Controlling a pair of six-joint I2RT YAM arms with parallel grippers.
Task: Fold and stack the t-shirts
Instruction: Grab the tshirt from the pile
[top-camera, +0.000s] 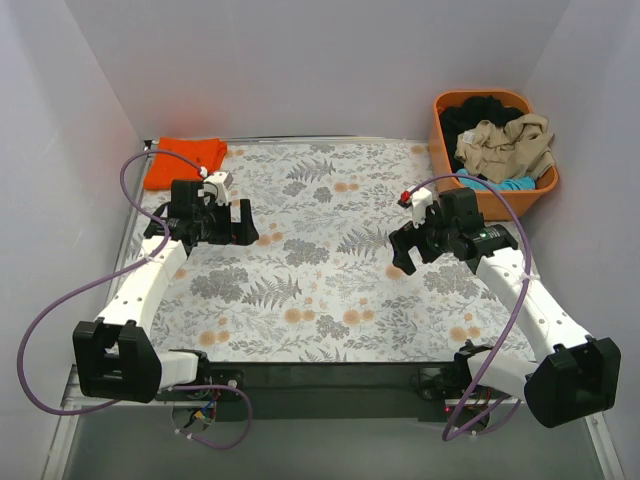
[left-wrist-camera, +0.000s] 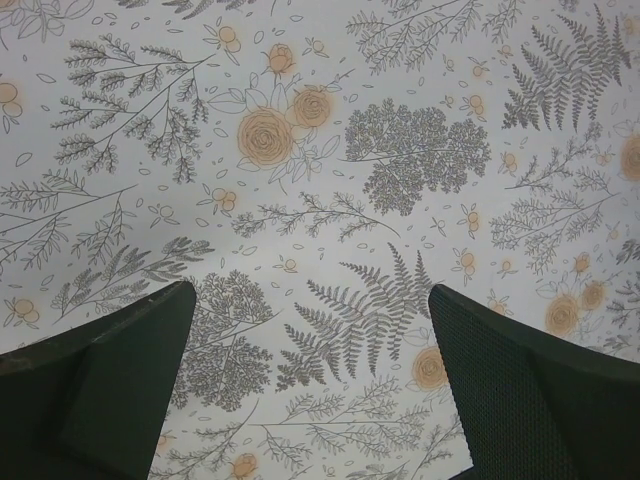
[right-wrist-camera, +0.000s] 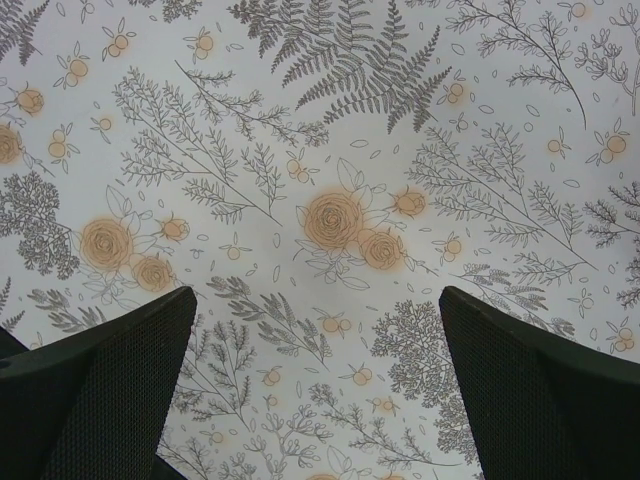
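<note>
Gaping empty: left gripper (top-camera: 243, 222), right gripper (top-camera: 402, 250)

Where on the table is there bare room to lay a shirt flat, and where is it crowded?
Bare: the middle of the floral cloth, between the left gripper and right gripper, both open and empty. Crowded: the far left corner, under the folded orange t-shirt, and the orange tub at far right, heaped with t-shirts.
</note>
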